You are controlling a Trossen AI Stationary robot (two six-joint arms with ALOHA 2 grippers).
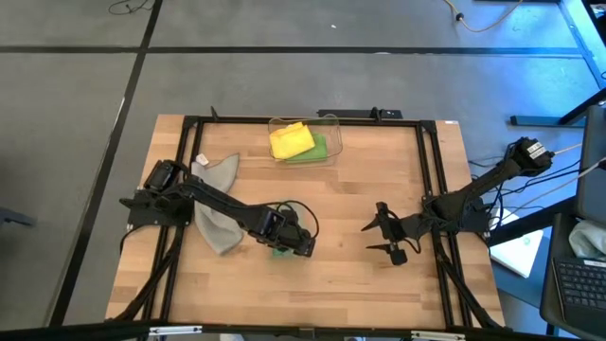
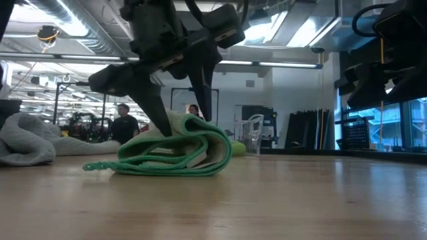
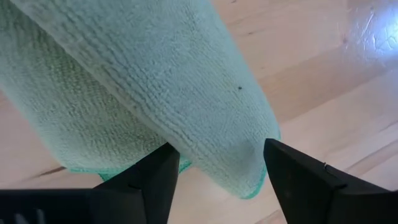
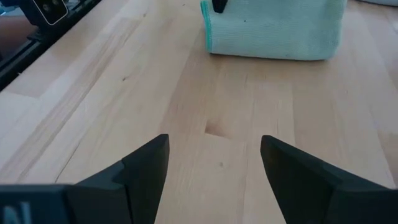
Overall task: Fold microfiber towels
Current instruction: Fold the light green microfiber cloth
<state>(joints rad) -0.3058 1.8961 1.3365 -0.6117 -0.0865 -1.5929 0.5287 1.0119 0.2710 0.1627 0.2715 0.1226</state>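
From above, I saw my left gripper [image 1: 295, 244] low over the middle of the table [image 1: 379, 180], with a bit of the pale green towel [image 1: 281, 251] peeking out under it. The grey towel [image 1: 216, 204] lay crumpled to the left beneath that arm. Yellow [image 1: 291, 140] and bright green [image 1: 317, 150] towels sat in the clear bin [image 1: 330, 121] at the far edge. My right gripper [image 1: 391, 237] hung well apart to the right, fingers spread, holding nothing.

At table height, the pale green towel [image 2: 180, 152] lay folded into a thick bundle, and the left gripper [image 2: 180, 110] came down onto its top, fingers apart and straddling the upper fold. The grey towel [image 2: 27, 140] showed at the far left.

Through the left wrist, the towel's [image 3: 155, 87] folded edge sat between my spread fingers [image 3: 152, 180], not clamped.

Through the right wrist, the folded towel [image 4: 273, 28] lay ahead, beyond open fingers [image 4: 146, 165] over bare wood.
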